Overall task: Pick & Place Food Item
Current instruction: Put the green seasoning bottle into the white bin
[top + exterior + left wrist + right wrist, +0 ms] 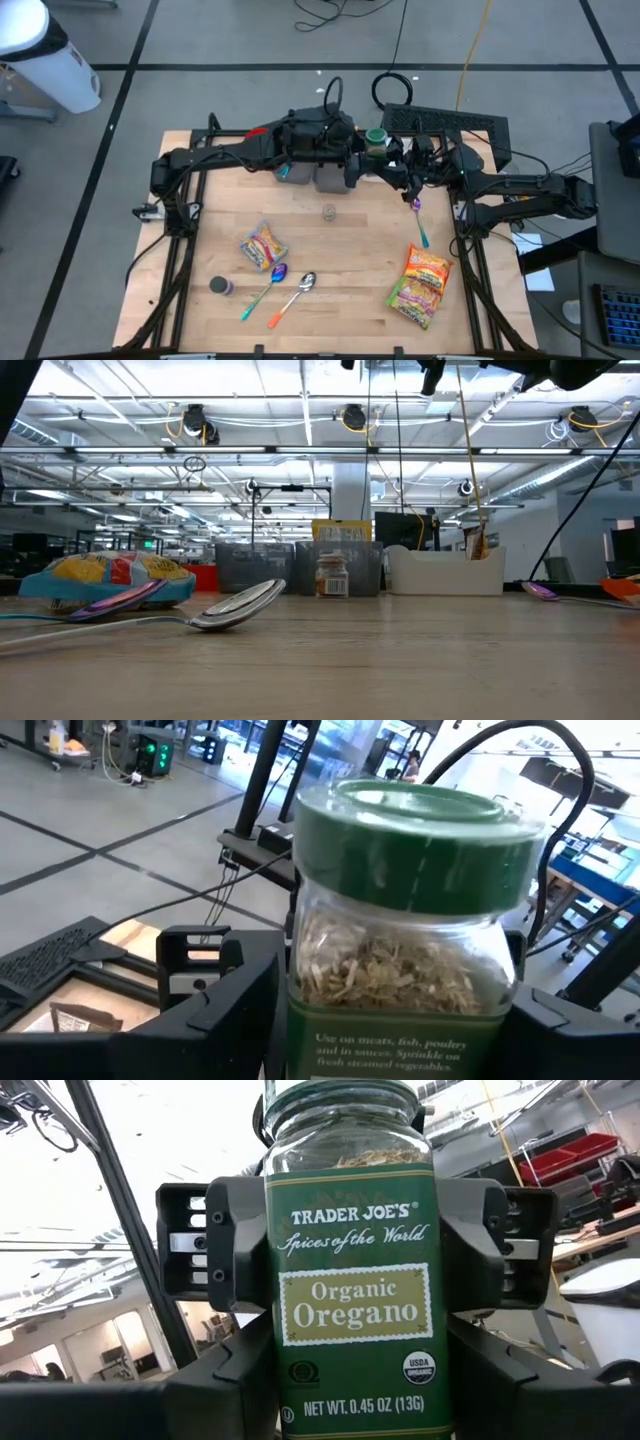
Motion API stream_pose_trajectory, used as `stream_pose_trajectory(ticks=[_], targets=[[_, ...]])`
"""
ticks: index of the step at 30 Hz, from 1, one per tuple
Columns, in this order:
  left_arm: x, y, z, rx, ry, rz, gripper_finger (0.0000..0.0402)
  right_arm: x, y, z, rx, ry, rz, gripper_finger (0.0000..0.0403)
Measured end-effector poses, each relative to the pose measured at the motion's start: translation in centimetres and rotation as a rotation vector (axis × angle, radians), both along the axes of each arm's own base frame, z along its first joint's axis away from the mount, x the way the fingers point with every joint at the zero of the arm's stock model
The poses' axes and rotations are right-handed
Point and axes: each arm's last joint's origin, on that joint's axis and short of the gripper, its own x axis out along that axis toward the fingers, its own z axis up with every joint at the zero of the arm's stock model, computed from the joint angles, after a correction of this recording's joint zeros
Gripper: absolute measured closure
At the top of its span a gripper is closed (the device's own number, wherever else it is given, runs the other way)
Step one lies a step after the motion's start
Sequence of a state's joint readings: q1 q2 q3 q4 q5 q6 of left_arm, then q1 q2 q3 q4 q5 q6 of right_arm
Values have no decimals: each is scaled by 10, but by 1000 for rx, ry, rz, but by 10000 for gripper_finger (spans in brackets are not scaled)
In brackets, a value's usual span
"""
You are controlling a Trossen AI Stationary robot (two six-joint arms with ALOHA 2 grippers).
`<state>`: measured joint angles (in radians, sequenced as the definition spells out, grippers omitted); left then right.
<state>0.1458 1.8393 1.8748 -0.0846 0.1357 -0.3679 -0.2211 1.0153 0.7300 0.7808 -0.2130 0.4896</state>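
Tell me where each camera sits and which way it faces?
High view: overhead, looking down on the wooden table; both dark arms show.
Low view: tabletop height, looking across past a silver metal spoon; arm parts at top.
Left wrist view: on left arm, facing the green-lidded glass oregano jar; left gripper shows.
Right wrist view: opposite side, same jar, held in right gripper.

Grey floor [250,40], black tape lines; ceiling lights [200,420].
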Motion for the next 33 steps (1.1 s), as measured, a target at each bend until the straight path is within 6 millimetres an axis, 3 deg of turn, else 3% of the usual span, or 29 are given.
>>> stream_pose_trajectory(ticks=[7, 17, 26, 33], targets=[[-1, 6, 1, 6, -9, -29, 195, 0, 0, -1, 6, 13, 4, 210], [-1, 8, 0, 1, -1, -44, 195, 1, 0, -3, 8, 33, 15, 210], [-9, 7, 0, 33, 70, -43, 195, 5, -1, -16, 118, 185, 97, 70], [-26, 5, 1, 45, 191, -28, 195, 3, 1, -21, 81, 252, 160, 49]])
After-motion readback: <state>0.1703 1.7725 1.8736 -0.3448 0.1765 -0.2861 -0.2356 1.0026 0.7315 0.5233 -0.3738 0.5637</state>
